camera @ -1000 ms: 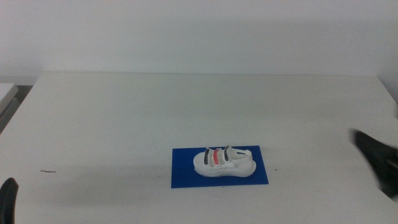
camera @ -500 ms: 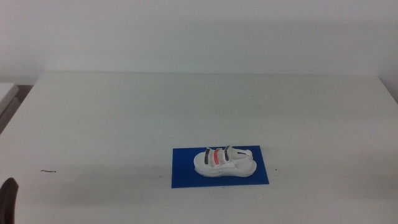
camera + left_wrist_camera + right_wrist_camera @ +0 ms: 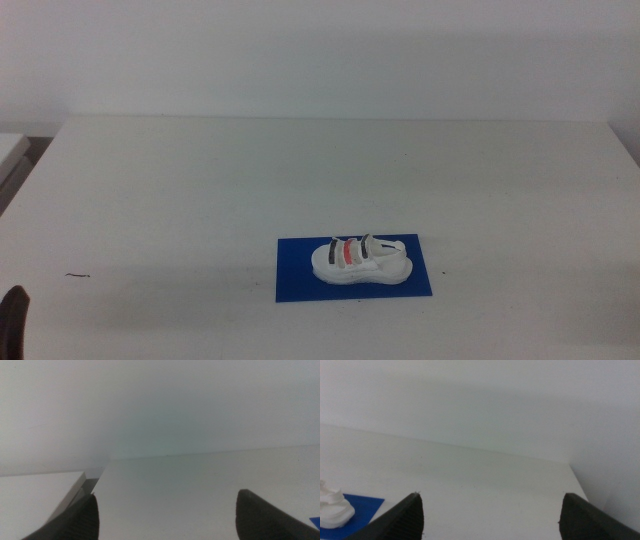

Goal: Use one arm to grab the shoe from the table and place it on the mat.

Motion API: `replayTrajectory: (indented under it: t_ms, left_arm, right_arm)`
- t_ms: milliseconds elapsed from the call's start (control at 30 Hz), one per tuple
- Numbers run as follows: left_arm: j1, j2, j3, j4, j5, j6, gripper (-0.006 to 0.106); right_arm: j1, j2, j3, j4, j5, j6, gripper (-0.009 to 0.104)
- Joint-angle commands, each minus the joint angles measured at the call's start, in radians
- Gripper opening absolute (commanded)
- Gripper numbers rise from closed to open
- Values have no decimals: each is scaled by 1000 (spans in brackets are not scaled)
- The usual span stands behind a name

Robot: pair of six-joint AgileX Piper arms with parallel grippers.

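Observation:
The white shoe (image 3: 358, 259) with two black straps and one red-orange strap lies on the blue mat (image 3: 300, 272) on the white table (image 3: 250, 180), front centre. No gripper touches it. My left gripper (image 3: 165, 512) is open and empty; one dark tip shows at the middle view's bottom left corner (image 3: 12, 318). My right gripper (image 3: 492, 512) is open and empty, out of the middle view. The right wrist view shows part of the shoe (image 3: 332, 507) and a corner of the mat (image 3: 365, 507).
A small dark scratch mark (image 3: 76, 275) lies at the table's front left. A second white surface edge (image 3: 10, 150) stands beyond the table's left side. A white wall rises behind the table.
The right gripper, seen blurred at the right edge one second ago, has left the middle view. The shoe and the mat have not moved.

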Motion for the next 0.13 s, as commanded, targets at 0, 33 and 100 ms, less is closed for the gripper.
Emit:
replayTrajectory:
  t_ms: [0, 33, 100]
  left_arm:
    - [0, 5, 0, -4, -13, -1, 94]
    - [0, 5, 0, -4, -13, -1, 94]
    - [0, 5, 0, -4, -13, -1, 94]
  right_arm:
    - [-7, -13, 3, -13, -4, 1, 75]
    - [-7, -13, 3, -10, -4, 1, 75]
    - [-7, -13, 3, -10, -4, 1, 75]
